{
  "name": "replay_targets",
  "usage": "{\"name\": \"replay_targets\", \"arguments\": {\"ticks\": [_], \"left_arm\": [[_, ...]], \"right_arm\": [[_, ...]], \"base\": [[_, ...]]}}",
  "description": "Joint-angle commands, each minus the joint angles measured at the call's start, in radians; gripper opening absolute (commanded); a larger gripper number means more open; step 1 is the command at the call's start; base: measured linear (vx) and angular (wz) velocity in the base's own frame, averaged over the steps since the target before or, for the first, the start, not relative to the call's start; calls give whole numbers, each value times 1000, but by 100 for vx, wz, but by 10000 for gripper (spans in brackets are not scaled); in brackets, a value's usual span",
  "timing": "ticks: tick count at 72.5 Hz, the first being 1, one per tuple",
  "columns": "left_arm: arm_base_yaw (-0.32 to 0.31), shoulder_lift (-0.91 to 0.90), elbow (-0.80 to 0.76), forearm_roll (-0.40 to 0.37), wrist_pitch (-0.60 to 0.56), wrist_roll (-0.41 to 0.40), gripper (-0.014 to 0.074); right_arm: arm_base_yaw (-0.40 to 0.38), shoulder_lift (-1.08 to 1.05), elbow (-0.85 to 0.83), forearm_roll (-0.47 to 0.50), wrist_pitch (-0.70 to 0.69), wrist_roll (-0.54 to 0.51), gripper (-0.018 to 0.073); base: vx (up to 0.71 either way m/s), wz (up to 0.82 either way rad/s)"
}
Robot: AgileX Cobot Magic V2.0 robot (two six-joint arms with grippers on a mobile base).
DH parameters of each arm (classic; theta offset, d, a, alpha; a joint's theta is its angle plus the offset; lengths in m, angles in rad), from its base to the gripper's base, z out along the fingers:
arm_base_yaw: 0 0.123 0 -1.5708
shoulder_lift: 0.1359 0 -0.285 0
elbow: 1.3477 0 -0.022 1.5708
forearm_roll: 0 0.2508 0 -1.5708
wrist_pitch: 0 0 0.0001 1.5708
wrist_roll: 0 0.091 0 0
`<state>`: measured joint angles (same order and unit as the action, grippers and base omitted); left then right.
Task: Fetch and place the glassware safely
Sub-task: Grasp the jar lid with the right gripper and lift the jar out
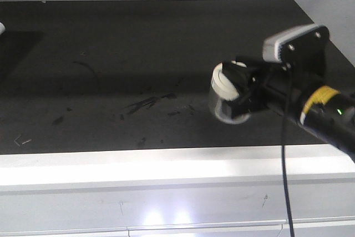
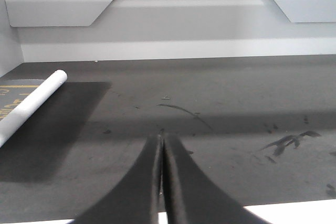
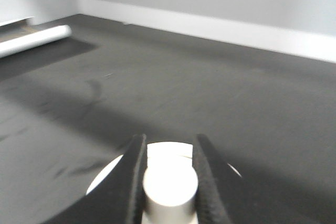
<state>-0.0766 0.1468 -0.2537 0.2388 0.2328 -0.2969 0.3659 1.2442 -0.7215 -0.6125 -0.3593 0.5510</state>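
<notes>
Jar [image 1: 221, 101]: right-centre over mat [image 1: 111, 54], just left of R wrist; lifted.
R gripper [image 3: 168, 142]: narrow, pinching lid knob [image 3: 170, 184].
L gripper [image 2: 161, 140]: fingers together, empty.
Nearer arm: R, it's got it.

lab-like test bench: scuffed black mat [image 1: 111, 70] between plain white panel walls [image 2: 173, 45], white drawer fronts [image 1: 166, 209] below
</notes>
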Motion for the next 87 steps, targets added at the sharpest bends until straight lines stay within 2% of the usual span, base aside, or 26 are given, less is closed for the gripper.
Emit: {"name": "replay_targets", "arguments": {"ticks": [1,9,14,21,49,87], "left_arm": [[-8,13,-23,-4,-79,-2,-7],[-8,13,-23,-4,-79,-2,-7],[-8,13,-23,-4,-79,-2,-7],[-8,13,-23,-4,-79,-2,-7],[-8,13,-23,-4,-79,-2,-7],[-8,13,-23,-4,-79,-2,-7]], "right_arm": [[-2,-106,44,-126,-113,145,-1],[-2,-183,122,-320,-142,288,-1],[-2,-221,163,-405,-172,348,-1],[-2,-271,215,-463,-206,410,-1],[-2,-396,360,-462,-255,454,-1],[-2,-401,370,-465,-253,441,-1]], "base": [[0,0],[0,0],[0,0],[0,0],[0,0],[0,0]]}}
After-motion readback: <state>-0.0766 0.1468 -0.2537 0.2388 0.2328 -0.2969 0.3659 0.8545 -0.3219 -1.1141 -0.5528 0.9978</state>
